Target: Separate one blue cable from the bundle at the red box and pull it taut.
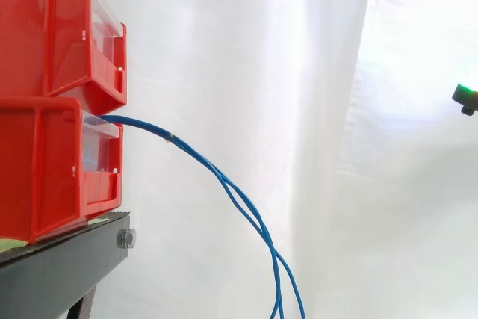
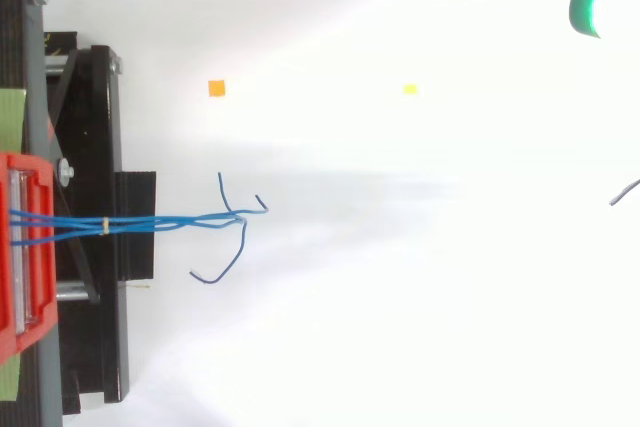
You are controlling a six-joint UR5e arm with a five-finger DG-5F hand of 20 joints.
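Hand (image 1: 464,95) at edge, cables (image 1: 198,156) well apart

The bins (image 1: 45,169) are seen level from beside, at close range, held at the left edge, with the curtain (image 1: 299,72) faced behind them. From above they are looked down on from farther off, again at the left edge. Bins, stand (image 2: 100,147) and cables (image 2: 150,222) are shared by both views.

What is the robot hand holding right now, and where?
Not the blue cables: they hang loose from the lower red bin, and the hand is far away.
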